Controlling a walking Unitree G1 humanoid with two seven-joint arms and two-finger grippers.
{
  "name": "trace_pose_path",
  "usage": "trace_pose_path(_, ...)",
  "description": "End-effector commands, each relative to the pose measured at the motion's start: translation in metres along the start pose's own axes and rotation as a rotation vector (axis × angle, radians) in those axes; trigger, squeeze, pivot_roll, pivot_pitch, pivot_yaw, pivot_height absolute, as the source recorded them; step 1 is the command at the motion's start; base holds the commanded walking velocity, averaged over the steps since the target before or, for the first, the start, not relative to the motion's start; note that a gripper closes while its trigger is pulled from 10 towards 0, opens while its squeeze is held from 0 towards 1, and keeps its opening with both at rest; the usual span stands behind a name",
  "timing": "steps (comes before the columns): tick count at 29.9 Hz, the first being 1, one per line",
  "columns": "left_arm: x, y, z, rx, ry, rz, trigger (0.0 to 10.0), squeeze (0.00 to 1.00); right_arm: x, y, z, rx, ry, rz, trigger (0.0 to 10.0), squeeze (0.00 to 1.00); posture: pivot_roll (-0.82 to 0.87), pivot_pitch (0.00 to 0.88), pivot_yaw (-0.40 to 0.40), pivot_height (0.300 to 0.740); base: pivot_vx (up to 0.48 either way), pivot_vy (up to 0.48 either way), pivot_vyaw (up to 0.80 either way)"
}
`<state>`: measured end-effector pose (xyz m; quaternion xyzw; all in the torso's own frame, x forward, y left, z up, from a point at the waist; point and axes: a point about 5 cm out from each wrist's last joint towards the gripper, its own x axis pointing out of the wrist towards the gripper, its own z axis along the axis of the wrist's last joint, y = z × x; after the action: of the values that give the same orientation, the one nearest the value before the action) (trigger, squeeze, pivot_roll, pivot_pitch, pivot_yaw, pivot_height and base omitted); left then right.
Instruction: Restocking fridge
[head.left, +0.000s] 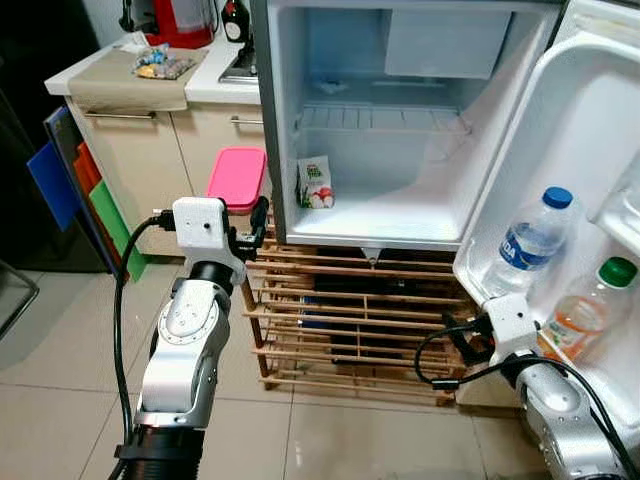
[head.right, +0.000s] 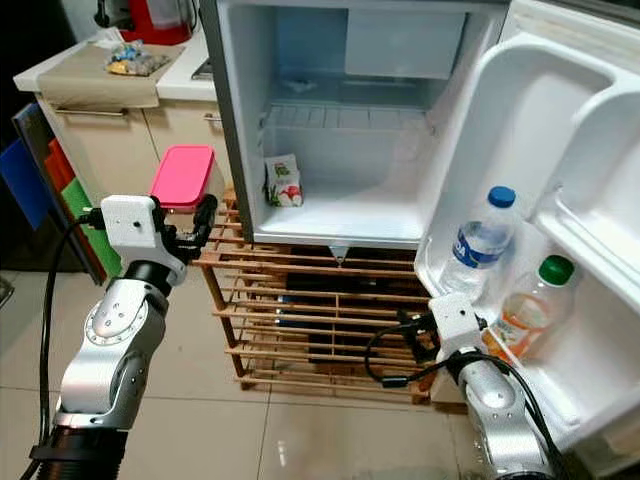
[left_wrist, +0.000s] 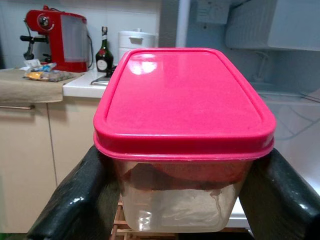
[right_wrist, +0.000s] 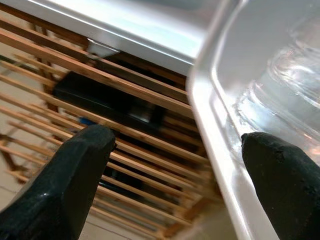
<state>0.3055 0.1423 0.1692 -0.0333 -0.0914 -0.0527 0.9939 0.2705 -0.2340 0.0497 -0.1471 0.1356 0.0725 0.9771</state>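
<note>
The left gripper (left_wrist: 180, 195) clamps a clear plastic food container with a pink lid (left_wrist: 182, 107), its 2 black fingers (left_wrist: 75, 200) pressed against the container's opposite sides. The container is held up in front of the open white mini fridge (head.left: 400, 130), just left of its opening and beside the beige kitchen cabinet (head.left: 150, 150). A small juice carton (head.left: 316, 184) stands at the left of the fridge floor. The right gripper (right_wrist: 180, 165) is spread wide and empty, low by the door shelf (head.left: 480, 285), where a clear water bottle with a blue cap (head.left: 530, 240) and an orange drink bottle with a green cap (head.left: 590, 305) stand. The fridge sits on a wooden slatted rack (head.left: 350, 320).
</note>
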Motion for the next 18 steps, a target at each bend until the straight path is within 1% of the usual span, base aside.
trace_pose_path(1, 0.002, -0.001, 0.008, 0.003, -0.038, -0.012, 10.0, 0.0, 0.002, -0.011, 0.008, -0.021, -0.042, -0.053, 10.0, 0.04, -0.15, 0.0, 0.024, 0.74, 0.0, 0.0, 0.0)
trace_pose_path(2, 0.002, -0.001, 0.009, 0.0, -0.042, -0.014, 10.0, 0.0, 0.003, -0.01, 0.013, -0.009, -0.068, -0.055, 10.0, 0.04, -0.15, 0.0, 0.024, 0.74, 0.0, 0.0, 0.0)
trace_pose_path(4, 0.002, -0.001, 0.009, 0.0, -0.042, -0.014, 10.0, 0.0, 0.003, -0.01, 0.013, -0.009, -0.068, -0.055, 10.0, 0.04, -0.15, 0.0, 0.024, 0.74, 0.0, 0.0, 0.0)
trace_pose_path(5, 0.002, -0.001, 0.009, 0.006, -0.041, -0.017, 10.0, 0.0, 0.005, -0.006, 0.024, 0.018, -0.125, -0.049, 10.0, 0.04, -0.15, 0.0, 0.024, 0.74, 0.0, 0.0, 0.0)
trace_pose_path(6, 0.002, -0.001, 0.009, 0.006, -0.041, -0.017, 10.0, 0.0, 0.005, -0.006, 0.024, 0.018, -0.125, -0.049, 10.0, 0.04, -0.15, 0.0, 0.024, 0.74, 0.0, 0.0, 0.0)
trace_pose_path(7, 0.003, -0.005, 0.007, 0.041, -0.034, -0.048, 10.0, 0.0, 0.008, 0.014, 0.065, 0.109, -0.292, -0.005, 10.0, 0.04, -0.15, 0.0, 0.026, 0.74, 0.0, 0.0, 0.0)
trace_pose_path(8, 0.003, -0.005, 0.007, 0.041, -0.034, -0.048, 10.0, 0.0, 0.008, 0.014, 0.065, 0.109, -0.292, -0.005, 10.0, 0.04, -0.15, 0.0, 0.026, 0.74, 0.0, 0.0, 0.0)
trace_pose_path(9, 0.004, -0.006, 0.007, 0.044, -0.034, -0.057, 10.0, 0.0, 0.008, 0.021, 0.078, 0.136, -0.345, 0.014, 10.0, 0.04, -0.15, 0.0, 0.026, 0.74, 0.0, 0.0, 0.0)
trace_pose_path(10, 0.004, -0.006, 0.007, 0.044, -0.034, -0.057, 10.0, 0.0, 0.008, 0.021, 0.078, 0.136, -0.345, 0.014, 10.0, 0.04, -0.15, 0.0, 0.026, 0.74, 0.0, 0.0, 0.0)
trace_pose_path(12, 0.009, -0.006, 0.004, 0.047, -0.012, -0.073, 10.0, 0.0, 0.01, 0.037, 0.103, 0.176, -0.432, 0.046, 10.0, 0.04, -0.15, 0.0, 0.027, 0.74, 0.0, 0.0, 0.0)
trace_pose_path(13, 0.009, -0.006, 0.004, 0.047, -0.012, -0.073, 10.0, 0.0, 0.01, 0.037, 0.103, 0.176, -0.432, 0.046, 10.0, 0.04, -0.15, 0.0, 0.027, 0.74, 0.0, 0.0, 0.0)
trace_pose_path(14, 0.014, -0.004, 0.002, 0.049, 0.0, -0.066, 10.0, 0.0, 0.012, 0.045, 0.112, 0.19, -0.463, 0.065, 10.0, 0.04, -0.15, 0.0, 0.029, 0.74, 0.0, 0.0, 0.0)
trace_pose_path(16, 0.021, -0.001, 0.001, 0.048, 0.009, -0.057, 10.0, 0.0, 0.014, 0.054, 0.121, 0.197, -0.492, 0.095, 10.0, 0.04, -0.15, 0.0, 0.031, 0.74, 0.0, 0.0, 0.0)
trace_pose_path(17, 0.024, -0.002, 0.001, 0.049, 0.013, -0.054, 10.0, 0.0, 0.014, 0.057, 0.123, 0.193, -0.496, 0.111, 10.0, 0.04, -0.16, 0.0, 0.032, 0.74, 0.386, 0.0, 0.0)
trace_pose_path(18, 0.024, -0.002, 0.001, 0.049, 0.013, -0.054, 10.0, 0.0, 0.014, 0.057, 0.123, 0.193, -0.496, 0.111, 10.0, 0.04, -0.16, 0.0, 0.032, 0.74, 0.386, 0.0, 0.0)
